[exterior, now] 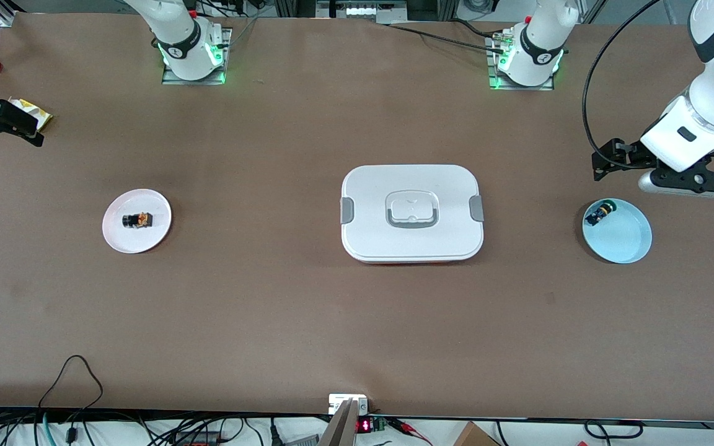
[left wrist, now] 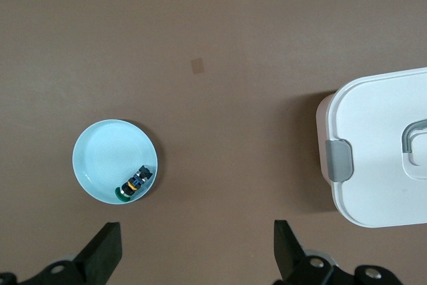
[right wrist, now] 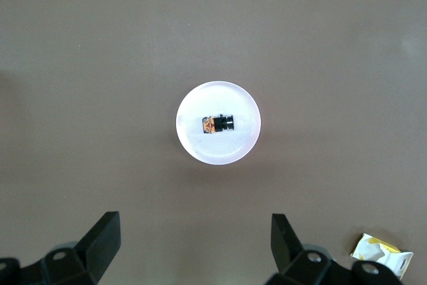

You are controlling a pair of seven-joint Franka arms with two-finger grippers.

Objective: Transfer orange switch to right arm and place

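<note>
Right gripper (right wrist: 193, 248) hangs over the table with fingers spread wide and nothing between them, at 10 o'clock from the white plate (exterior: 157, 230) in the front view. On that plate lies the orange switch (exterior: 137, 220), a stubby black cylinder with an orange-and-tan end. Its long axis runs 9 to 3, orange end toward 3. Left gripper (left wrist: 195, 250), equally wide and empty, hangs at 1 o'clock from the blue plate (exterior: 626, 238), which holds the green-capped switch (exterior: 600, 214)

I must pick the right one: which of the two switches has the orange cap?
The orange switch on the white plate, toward the right arm's end. The other switch, green-capped, lies in the light-blue dish.
</note>
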